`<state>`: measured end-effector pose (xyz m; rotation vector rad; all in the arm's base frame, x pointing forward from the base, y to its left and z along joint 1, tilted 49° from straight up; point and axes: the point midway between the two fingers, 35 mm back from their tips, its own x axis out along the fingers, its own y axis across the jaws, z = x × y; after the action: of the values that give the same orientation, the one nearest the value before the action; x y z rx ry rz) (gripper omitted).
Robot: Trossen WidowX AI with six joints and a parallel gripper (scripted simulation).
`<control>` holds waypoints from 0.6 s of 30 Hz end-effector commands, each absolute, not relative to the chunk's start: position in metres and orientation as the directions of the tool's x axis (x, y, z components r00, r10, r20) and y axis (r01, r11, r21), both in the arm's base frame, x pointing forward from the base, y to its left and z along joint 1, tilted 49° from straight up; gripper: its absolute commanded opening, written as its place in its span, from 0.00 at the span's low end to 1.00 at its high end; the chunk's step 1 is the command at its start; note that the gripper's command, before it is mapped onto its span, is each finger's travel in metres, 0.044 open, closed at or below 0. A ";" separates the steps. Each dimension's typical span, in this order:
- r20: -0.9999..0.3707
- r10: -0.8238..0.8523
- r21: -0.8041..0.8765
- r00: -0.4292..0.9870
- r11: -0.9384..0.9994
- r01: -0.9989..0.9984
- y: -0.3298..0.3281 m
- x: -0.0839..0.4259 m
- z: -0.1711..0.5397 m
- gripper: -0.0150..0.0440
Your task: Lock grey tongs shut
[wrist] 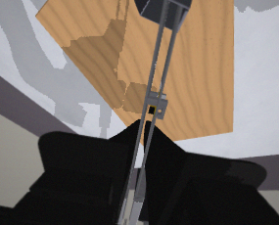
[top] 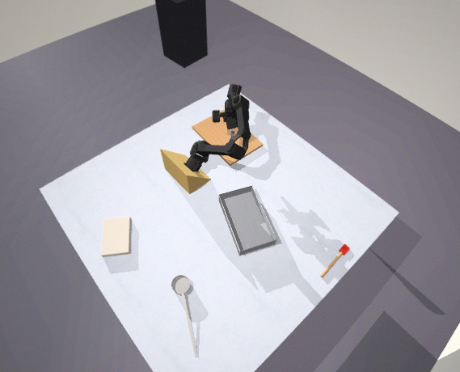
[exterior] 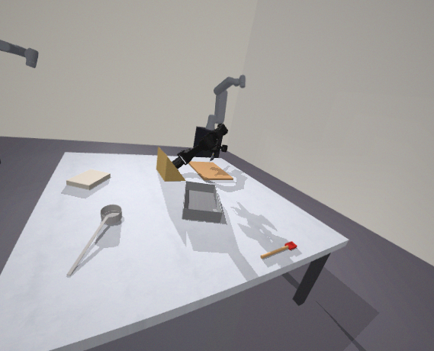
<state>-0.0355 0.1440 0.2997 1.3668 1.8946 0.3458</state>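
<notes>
The gripper [top: 232, 130] [exterior: 213, 154] [wrist: 144, 124] points down and is shut on the grey tongs [wrist: 140, 186]. In the wrist view the two thin arms run nearly parallel, close together, between the fingertips. A dark block [wrist: 161, 14] sits at the tongs' far end, over the wooden board [top: 208, 128] [exterior: 206, 170] [wrist: 205, 73]. The tongs are held above the board; whether they touch it is hard to tell. In the top and exterior views they are mostly hidden by the arm. The roasting tin [top: 259, 247] [exterior: 202, 216] holds no tongs.
A yellow wedge [top: 177, 173] [exterior: 166, 169] stands at the arm's base. A cream block [top: 116, 236] [exterior: 88, 178], a long-handled pan [top: 181, 285] [exterior: 111, 214] and a red-headed tool [top: 344, 249] [exterior: 290, 246] lie farther away on the table.
</notes>
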 end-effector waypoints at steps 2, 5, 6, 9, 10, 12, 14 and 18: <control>-0.458 0.882 0.596 -0.112 0.398 0.698 0.144 -0.035 0.303 0.00; -0.495 0.865 0.592 -0.082 0.405 0.697 0.145 -0.035 0.303 0.00; -0.508 0.859 0.589 -0.070 0.405 0.699 0.145 -0.035 0.303 0.00; -0.545 0.838 0.581 -0.033 0.406 0.705 0.146 -0.034 0.303 0.00; -0.558 0.830 0.578 -0.020 0.406 0.708 0.146 -0.034 0.303 0.00; -0.582 0.813 0.573 0.006 0.404 0.713 0.146 -0.033 0.304 0.00; -0.605 0.796 0.568 0.034 0.401 0.719 0.147 -0.032 0.304 0.00; -0.640 0.764 0.560 0.080 0.394 0.729 0.147 -0.031 0.304 0.00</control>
<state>-0.0311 0.1477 0.3019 1.3343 1.6641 0.0781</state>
